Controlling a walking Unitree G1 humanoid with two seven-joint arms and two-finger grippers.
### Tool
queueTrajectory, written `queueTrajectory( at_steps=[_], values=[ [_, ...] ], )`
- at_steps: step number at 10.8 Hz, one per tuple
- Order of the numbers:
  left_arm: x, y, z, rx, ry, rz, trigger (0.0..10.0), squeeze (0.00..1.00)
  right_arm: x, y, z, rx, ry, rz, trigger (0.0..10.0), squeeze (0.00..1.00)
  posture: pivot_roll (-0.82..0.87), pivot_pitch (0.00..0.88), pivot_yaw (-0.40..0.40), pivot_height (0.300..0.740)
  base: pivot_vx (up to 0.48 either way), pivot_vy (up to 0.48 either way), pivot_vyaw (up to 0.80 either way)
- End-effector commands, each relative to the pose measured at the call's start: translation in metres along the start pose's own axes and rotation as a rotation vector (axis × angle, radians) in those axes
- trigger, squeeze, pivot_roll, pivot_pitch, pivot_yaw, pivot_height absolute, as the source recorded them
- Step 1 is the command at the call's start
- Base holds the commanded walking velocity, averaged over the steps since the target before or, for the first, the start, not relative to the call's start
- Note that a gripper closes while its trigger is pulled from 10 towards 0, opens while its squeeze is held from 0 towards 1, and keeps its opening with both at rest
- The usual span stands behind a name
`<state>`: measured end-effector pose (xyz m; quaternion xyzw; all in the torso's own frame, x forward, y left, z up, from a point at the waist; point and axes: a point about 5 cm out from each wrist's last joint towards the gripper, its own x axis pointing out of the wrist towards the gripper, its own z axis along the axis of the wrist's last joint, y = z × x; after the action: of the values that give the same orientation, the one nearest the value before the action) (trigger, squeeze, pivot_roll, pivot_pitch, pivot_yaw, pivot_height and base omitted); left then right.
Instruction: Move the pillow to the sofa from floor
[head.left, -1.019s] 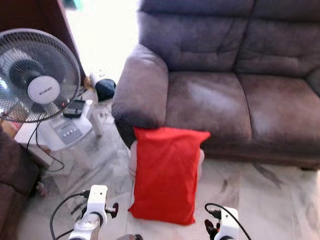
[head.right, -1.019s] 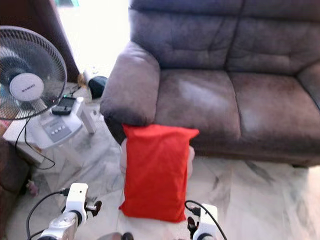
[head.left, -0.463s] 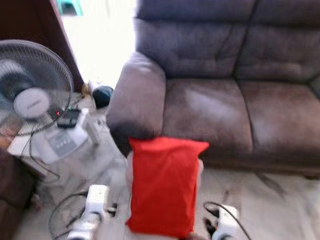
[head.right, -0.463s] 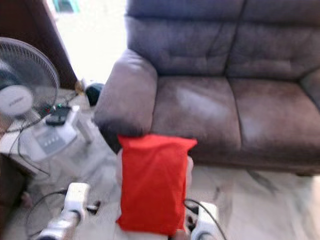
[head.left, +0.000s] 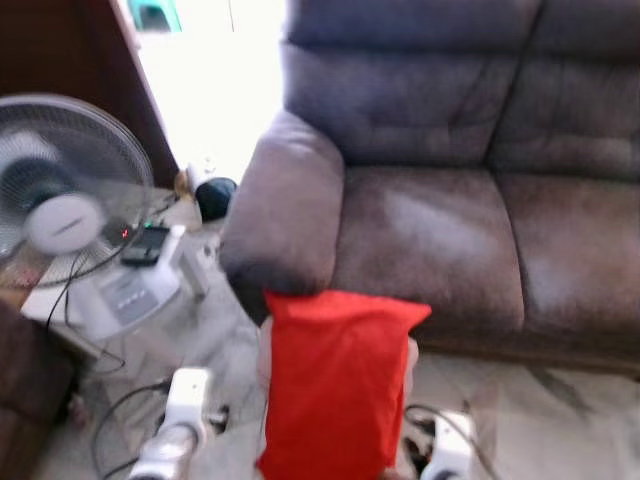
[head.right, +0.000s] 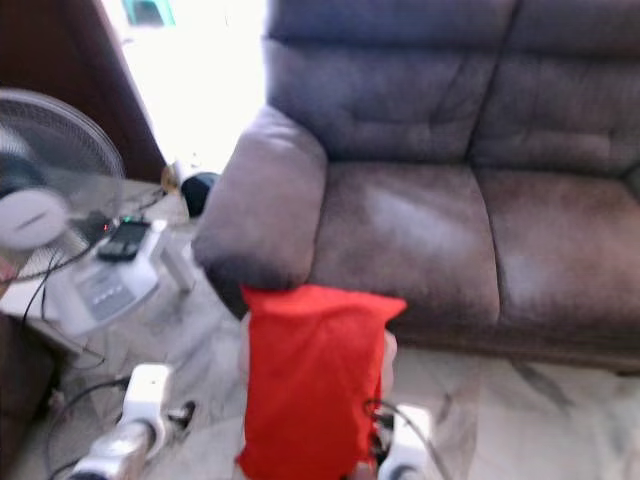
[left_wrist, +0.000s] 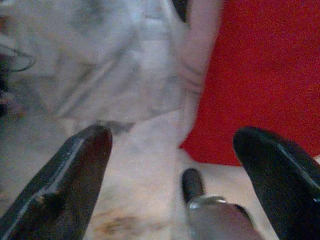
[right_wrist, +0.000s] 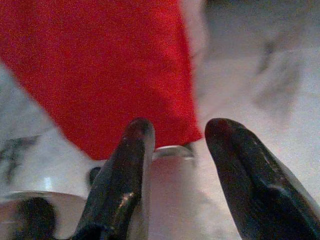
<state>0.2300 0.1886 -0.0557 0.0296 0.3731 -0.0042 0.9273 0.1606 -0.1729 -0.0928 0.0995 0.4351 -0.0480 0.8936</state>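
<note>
A red pillow (head.left: 340, 385) stands on the marble floor, leaning against the front of the grey-brown sofa (head.left: 430, 220) just below its left armrest (head.left: 285, 205). My left arm (head.left: 180, 410) is low at the pillow's left side and my right arm (head.left: 450, 445) is low at its right side. In the left wrist view the left gripper (left_wrist: 175, 136) is wide open above the floor, the pillow's lower corner (left_wrist: 260, 90) just beyond it. The right gripper (right_wrist: 177, 127) is open, with the pillow's red cloth (right_wrist: 100, 65) close ahead of its fingers.
A standing fan (head.left: 60, 200) with a phone (head.left: 145, 245) on its white base is at the left, cables trailing on the floor. A dark round object (head.left: 212, 195) lies behind the armrest. Dark furniture (head.left: 30, 390) sits at the lower left. Bare floor (head.left: 560, 430) stretches to the right.
The whole picture has shifted and blurred, so the camera has moved; sofa and pillow sit lower in the frame. The pillow still leans on the sofa front, both arms beside it.
</note>
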Motion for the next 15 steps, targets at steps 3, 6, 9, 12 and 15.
queueTrajectory(
  at_steps=[3,6,9,12,15],
  values=[
    [-0.002,0.006,-0.007,0.002,0.022,0.008,10.0,0.0,0.0,0.001,0.001,0.023,-0.005,-0.008,10.0,0.0,0.04,0.103,-0.013,0.719,0.255,0.0,-0.23],
    [-0.002,0.004,-0.004,-0.003,0.006,-0.006,10.0,0.0,0.0,0.0,0.001,0.008,-0.006,-0.007,10.0,0.0,0.04,0.104,-0.017,0.719,0.084,0.0,0.0],
    [-0.002,0.001,-0.007,0.006,0.015,0.006,10.0,0.0,0.0,0.0,0.002,0.009,-0.012,-0.005,10.0,0.0,0.04,0.104,-0.019,0.719,0.0,0.0,0.0],
    [-0.003,0.003,-0.009,-0.006,0.02,0.023,10.0,0.0,0.0,0.0,0.002,0.009,-0.015,-0.004,10.0,0.0,0.04,0.092,-0.019,0.719,0.0,0.0,0.0],
    [-0.002,0.011,0.014,0.01,-0.142,0.043,10.0,0.0,-0.002,-0.001,0.009,0.011,-0.131,-0.02,10.0,0.0,0.03,0.073,-0.017,0.719,0.0,0.0,0.0]
  ],
)
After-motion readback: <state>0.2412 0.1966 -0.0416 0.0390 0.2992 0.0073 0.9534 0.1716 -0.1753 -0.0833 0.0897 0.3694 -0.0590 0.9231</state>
